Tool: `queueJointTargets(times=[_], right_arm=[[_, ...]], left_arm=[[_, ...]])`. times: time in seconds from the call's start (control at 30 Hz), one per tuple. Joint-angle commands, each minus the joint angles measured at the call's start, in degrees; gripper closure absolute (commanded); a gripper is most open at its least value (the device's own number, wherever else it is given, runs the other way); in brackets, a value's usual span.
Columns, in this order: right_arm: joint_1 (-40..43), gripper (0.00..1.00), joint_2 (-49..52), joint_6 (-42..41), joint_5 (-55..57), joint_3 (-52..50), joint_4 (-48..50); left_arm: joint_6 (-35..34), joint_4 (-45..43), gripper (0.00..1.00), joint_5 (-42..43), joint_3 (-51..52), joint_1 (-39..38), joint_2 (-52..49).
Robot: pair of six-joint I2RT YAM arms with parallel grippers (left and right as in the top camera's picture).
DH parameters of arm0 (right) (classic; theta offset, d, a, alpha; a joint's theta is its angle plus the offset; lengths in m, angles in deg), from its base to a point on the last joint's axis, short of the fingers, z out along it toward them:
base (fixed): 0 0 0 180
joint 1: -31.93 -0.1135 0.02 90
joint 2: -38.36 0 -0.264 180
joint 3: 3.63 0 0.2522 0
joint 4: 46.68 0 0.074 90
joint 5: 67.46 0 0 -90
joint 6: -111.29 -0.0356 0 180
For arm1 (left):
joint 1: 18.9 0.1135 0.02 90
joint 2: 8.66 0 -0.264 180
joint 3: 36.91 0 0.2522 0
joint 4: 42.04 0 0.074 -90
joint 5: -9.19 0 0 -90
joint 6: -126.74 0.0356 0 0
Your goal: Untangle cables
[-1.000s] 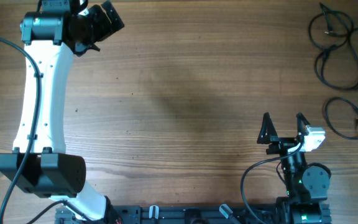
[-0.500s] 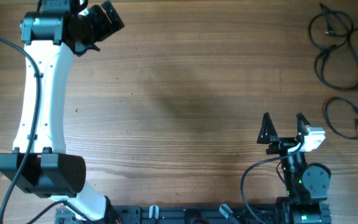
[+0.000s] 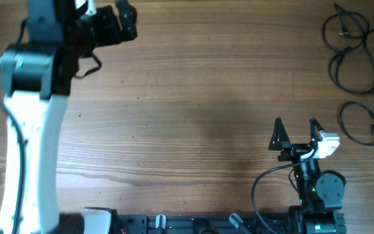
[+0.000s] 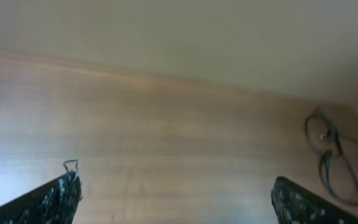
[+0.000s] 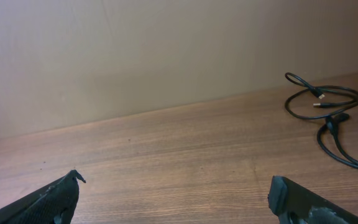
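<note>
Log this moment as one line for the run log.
left pincer: open, empty, far left | right pincer: open, empty, near side | cables: overlapping loose loops on table, far right, untouched

Soft even light (cables [image 4: 329, 148] blurred).

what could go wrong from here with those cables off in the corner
The cables lie far right on the table, one loop running out of the overhead view, so a snag there would go unseen. The upper loops cross, so the open right fingers might pinch two strands together and tighten the tangle.
</note>
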Motion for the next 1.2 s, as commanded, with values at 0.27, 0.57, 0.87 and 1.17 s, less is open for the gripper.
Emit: queueJointTargets(times=[0.27, 0.57, 0.87, 1.17], right_arm=[[0.2, 0.00, -0.6, 1.0, -0.9, -0.1, 0.1], [0.2, 0.00, -0.6, 1.0, -0.9, -0.1, 0.1], [0.2, 0.00, -0.6, 1.0, -0.9, -0.1, 0.2], [0.2, 0.00, -0.6, 1.0, -0.9, -0.1, 0.1]], left_arm=[[2.3, -29.2, 0.00, -0.1, 48.0, 0.2, 32.4], [2.7, -53.7, 0.00, -0.1, 82.8, 1.8, 58.4], [2.7, -60.5, 0.00, -0.1, 99.1, 6.7, 74.5], [3.1, -59.5, 0.00, -0.1, 104.8, 7.6, 82.2]])
